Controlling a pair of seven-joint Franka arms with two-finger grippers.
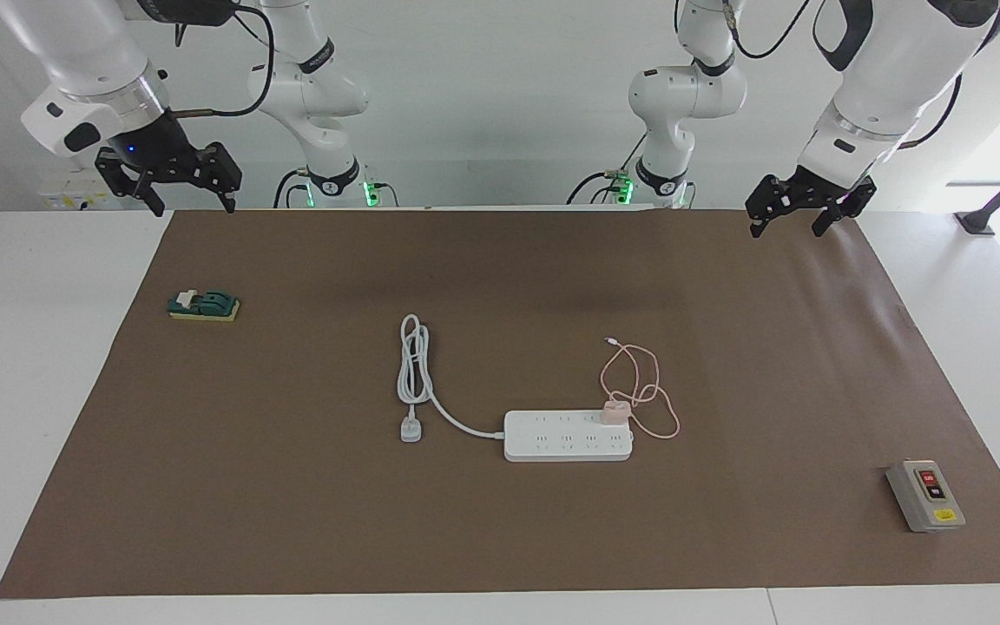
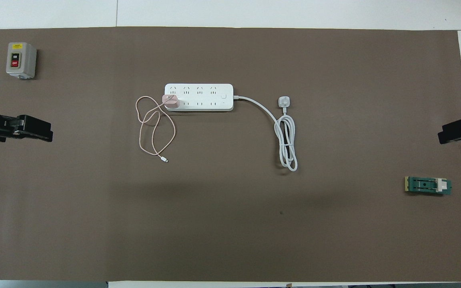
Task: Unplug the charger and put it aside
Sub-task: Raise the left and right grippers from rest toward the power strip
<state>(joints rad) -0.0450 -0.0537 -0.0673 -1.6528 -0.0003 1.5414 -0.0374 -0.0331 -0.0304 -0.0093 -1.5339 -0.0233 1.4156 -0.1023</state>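
The charger [image 1: 614, 411], a small pale pink cube, sits plugged into the white power strip [image 1: 552, 444] at the strip's end toward the left arm. It also shows in the overhead view [image 2: 171, 101], on the power strip [image 2: 202, 91]. Its thin pink cable [image 1: 639, 382] lies in loose loops on the mat nearer to the robots; the overhead view shows the cable [image 2: 149, 132] too. My left gripper [image 1: 785, 227] hangs open and empty over the mat's edge at the left arm's end [image 2: 48, 134]. My right gripper [image 1: 193, 207] hangs open and empty at the right arm's end [image 2: 442, 136]. Both arms wait.
The strip's thick white cord [image 1: 413, 365] lies coiled toward the right arm's end, ending in a white plug [image 1: 411, 430]. A grey on/off switch box [image 1: 925, 495] stands at the left arm's end, farther from the robots. A green knife switch [image 1: 205, 305] lies at the right arm's end.
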